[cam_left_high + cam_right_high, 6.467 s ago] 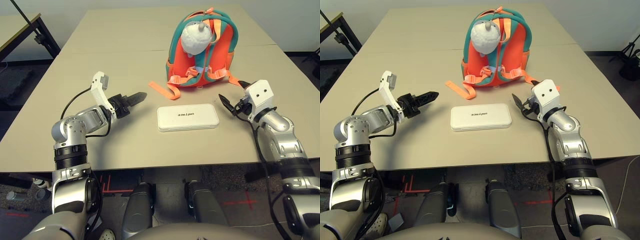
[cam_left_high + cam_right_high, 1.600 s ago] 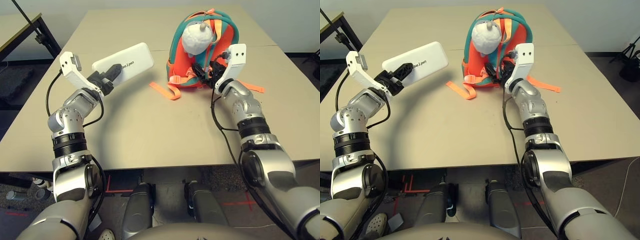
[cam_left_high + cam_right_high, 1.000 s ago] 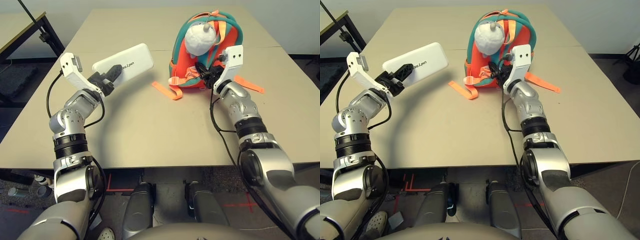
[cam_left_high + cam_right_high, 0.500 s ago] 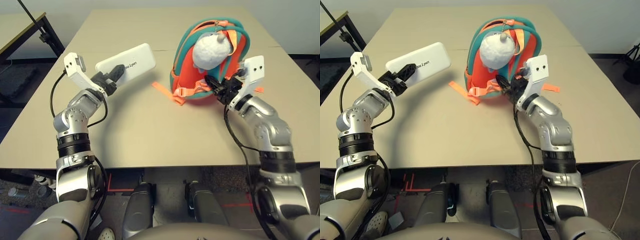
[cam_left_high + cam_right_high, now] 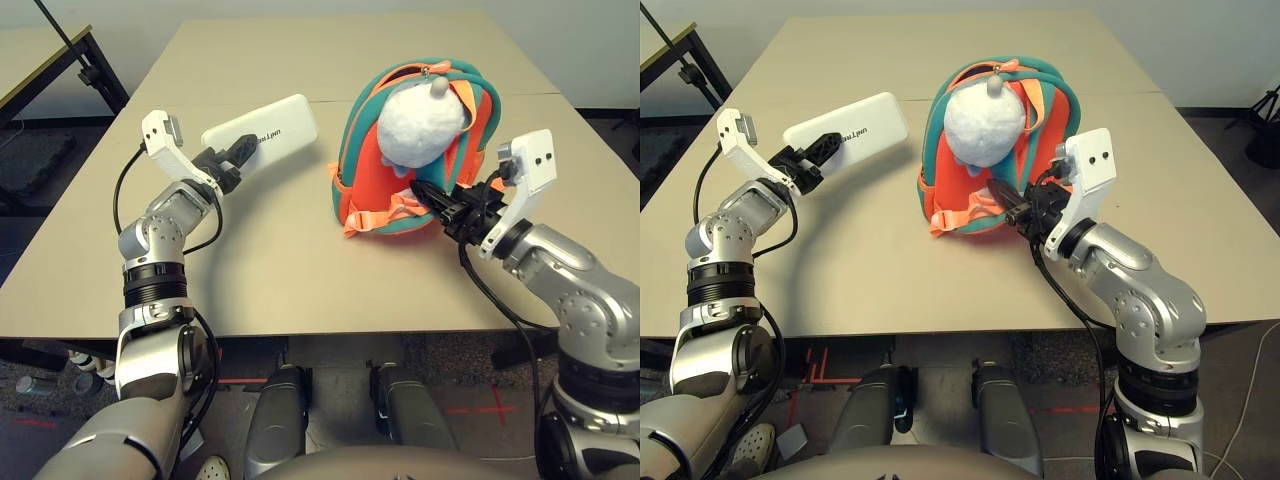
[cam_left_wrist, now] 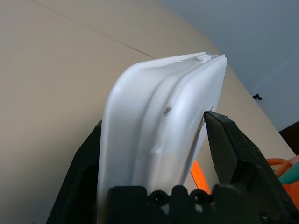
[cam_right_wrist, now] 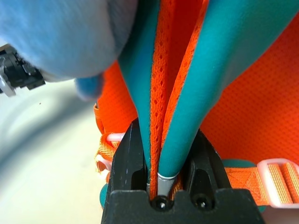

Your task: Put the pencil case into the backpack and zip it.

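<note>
hard white pencil case (image 5: 262,134), stiff and likely slick, pinched by left claw (image 5: 238,152) at nine o'clock; right claw (image 5: 1015,212) nips soft backpack (image 5: 372,165) trim.

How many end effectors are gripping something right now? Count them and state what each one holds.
2. The left end effector holds the pencil case up above the table. The right end effector pinches teal trim on the backpack.

Left gripper (image 5: 243,150) raised left of the backpack (image 5: 365,150), clamping the pencil case (image 5: 262,135); right gripper (image 5: 437,203) pinching the backpack's teal edge.
</note>
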You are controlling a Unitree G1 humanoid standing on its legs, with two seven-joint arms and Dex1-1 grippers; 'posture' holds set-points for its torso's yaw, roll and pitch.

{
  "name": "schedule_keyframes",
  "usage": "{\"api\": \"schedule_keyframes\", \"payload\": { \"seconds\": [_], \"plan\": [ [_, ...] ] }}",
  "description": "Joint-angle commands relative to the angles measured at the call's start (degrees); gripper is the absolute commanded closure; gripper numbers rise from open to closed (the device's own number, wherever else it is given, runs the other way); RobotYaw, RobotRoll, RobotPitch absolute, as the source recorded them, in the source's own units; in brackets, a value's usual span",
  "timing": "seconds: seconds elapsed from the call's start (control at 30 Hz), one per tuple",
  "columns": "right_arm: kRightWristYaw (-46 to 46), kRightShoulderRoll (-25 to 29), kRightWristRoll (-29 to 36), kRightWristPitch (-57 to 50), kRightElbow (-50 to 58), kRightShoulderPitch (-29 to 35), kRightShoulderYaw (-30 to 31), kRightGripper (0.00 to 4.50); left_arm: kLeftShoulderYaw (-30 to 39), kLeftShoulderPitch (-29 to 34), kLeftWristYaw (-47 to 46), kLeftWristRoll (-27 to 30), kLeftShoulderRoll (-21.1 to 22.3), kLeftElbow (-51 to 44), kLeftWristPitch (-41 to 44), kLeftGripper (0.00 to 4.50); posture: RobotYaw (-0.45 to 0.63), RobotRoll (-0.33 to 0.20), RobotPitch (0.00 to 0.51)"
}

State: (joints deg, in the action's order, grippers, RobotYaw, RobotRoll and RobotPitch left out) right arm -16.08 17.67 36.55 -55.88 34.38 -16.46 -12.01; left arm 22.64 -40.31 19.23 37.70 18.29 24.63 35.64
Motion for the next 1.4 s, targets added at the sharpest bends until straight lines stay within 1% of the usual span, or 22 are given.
{"api": "schedule_keyframes", "payload": {
  "seconds": [0.03,0.1,0.23,0.33,0.47,0.63,0.83,1.0,1.2,1.4],
  "plan": [
    [2.7,-2.6,3.3,-1.2,4.4,0.9,0.4,3.73,-0.6,-2.4,1.7,-1.0,0.3,1.5,-1.9,1.28,-0.12,0.000,0.116],
    [3.3,-3.4,2.5,-0.7,4.8,2.0,1.8,3.73,-0.8,-3.0,2.2,-1.3,0.4,2.3,-2.5,1.28,-0.12,0.000,0.114],
    [3.5,-3.2,-0.5,2.1,2.4,3.5,4.0,3.73,-1.1,-3.8,3.0,-1.8,0.3,3.1,-3.4,1.28,-0.12,0.000,0.106],
    [2.4,-1.8,-4.6,6.4,-1.5,4.9,6.5,3.73,-1.5,-4.7,3.6,-1.8,0.4,1.8,-3.6,1.28,-0.11,0.000,0.099],
    [1.2,-0.5,-7.8,10.7,-6.3,4.1,8.1,3.73,-2.4,-5.8,5.0,-2.0,1.5,-0.8,-2.8,1.28,-0.10,0.000,0.097],
    [-0.3,0.3,-9.7,13.6,-10.5,2.4,9.0,3.73,-3.6,-7.5,6.9,-1.1,4.2,-5.9,-0.1,1.28,-0.09,0.000,0.099],
    [-1.3,0.3,-11.3,15.3,-13.1,2.2,10.1,3.73,-4.8,-10.0,9.0,1.6,8.1,-14.4,7.1,1.28,-0.08,0.000,0.106],
    [-2.3,0.4,-12.7,16.6,-15.2,2.4,11.0,3.73,-4.4,-12.0,9.9,5.7,10.5,-20.4,14.8,1.28,-0.07,0.000,0.111],
    [-3.2,0.5,-13.8,17.9,-16.9,2.3,11.6,3.73,-3.5,-13.1,9.5,9.9,11.4,-24.0,20.5,1.28,-0.06,0.000,0.112],
    [-3.7,0.5,-14.5,18.8,-18.0,2.2,12.0,3.73,-3.9,-11.8,10.2,12.1,11.9,-25.8,22.7,1.28,-0.06,0.000,0.107]
  ]
}}
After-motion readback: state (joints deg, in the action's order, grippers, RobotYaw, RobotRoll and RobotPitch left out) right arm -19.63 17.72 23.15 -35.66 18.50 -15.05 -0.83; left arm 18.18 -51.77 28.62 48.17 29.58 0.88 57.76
